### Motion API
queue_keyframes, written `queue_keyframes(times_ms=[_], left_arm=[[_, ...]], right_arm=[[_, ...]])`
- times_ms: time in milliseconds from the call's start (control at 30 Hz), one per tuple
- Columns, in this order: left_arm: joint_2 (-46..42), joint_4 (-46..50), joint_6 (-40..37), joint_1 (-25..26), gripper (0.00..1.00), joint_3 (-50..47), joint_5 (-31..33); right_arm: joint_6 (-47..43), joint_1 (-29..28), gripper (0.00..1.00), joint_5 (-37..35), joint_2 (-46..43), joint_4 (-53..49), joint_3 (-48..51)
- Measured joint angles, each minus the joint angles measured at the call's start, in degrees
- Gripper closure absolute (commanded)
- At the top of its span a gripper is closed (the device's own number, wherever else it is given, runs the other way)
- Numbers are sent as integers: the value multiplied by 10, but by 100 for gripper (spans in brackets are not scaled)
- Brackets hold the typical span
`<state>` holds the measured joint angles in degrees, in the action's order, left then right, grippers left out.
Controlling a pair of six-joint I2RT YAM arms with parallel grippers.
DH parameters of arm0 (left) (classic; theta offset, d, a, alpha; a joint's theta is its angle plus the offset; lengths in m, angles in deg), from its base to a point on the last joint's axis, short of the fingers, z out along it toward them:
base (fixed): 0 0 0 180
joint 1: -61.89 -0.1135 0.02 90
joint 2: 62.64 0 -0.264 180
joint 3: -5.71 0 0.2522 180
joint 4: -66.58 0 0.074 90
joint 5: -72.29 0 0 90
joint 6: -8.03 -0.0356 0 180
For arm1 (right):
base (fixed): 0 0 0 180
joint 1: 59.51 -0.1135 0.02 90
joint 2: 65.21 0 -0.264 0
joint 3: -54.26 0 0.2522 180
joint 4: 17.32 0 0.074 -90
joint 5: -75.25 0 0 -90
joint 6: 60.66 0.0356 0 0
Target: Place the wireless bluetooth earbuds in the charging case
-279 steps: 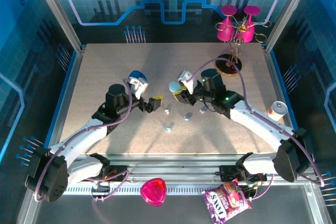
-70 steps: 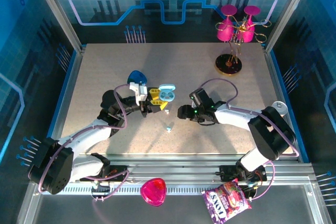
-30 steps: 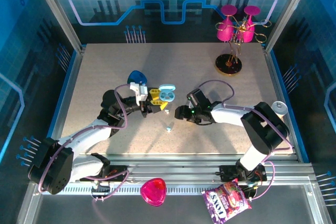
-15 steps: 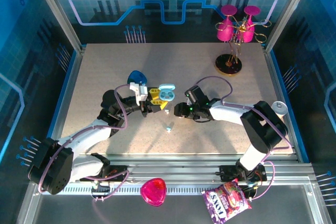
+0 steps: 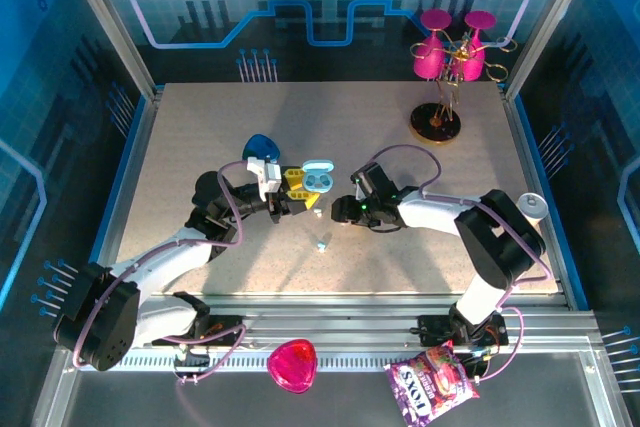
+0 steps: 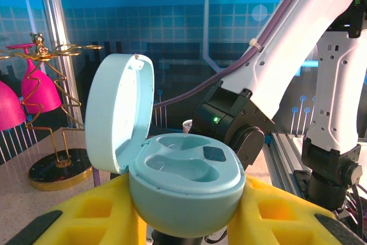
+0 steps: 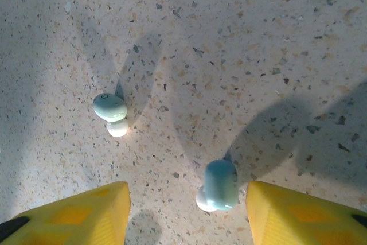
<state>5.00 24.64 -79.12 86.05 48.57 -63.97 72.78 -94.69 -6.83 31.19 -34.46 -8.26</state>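
Left fingers [image 6: 97,210] clamp the open charging case [image 6: 186,187]; right fingers [image 7: 80,210] stand wide, astride an earbud [image 7: 219,183] at lower centre.

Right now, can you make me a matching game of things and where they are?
Things:
1. pale-blue oval plastic charging case
2. tiny pale-blue plastic earbud
3. pink goblets on gold wire stand
4. purple snack packet

Places:
A. far right corner of the speckled table
B. lying loose on that table
C. beyond the table's near edge
D. between the yellow left fingers, lid open

Pairs: 1-D, 2-B, 3-A, 4-C
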Motion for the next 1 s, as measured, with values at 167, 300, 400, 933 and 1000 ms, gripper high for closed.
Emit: queue_keyframes(times_ms=[167, 300, 400, 933, 1000], left_arm=[[0, 0, 0, 0, 73, 0, 0], [0, 0, 0, 0, 73, 0, 0], [0, 0, 0, 0, 73, 0, 0], [0, 0, 0, 0, 73, 0, 0], [0, 0, 0, 0, 73, 0, 0]], right_arm=[[-5, 3, 45, 7, 9, 3, 0], [-9, 7, 47, 17, 19, 9, -1], [-11, 8, 50, 22, 20, 9, -1], [-15, 9, 67, 35, 33, 12, -4], [-15, 10, 69, 34, 34, 10, -4]])
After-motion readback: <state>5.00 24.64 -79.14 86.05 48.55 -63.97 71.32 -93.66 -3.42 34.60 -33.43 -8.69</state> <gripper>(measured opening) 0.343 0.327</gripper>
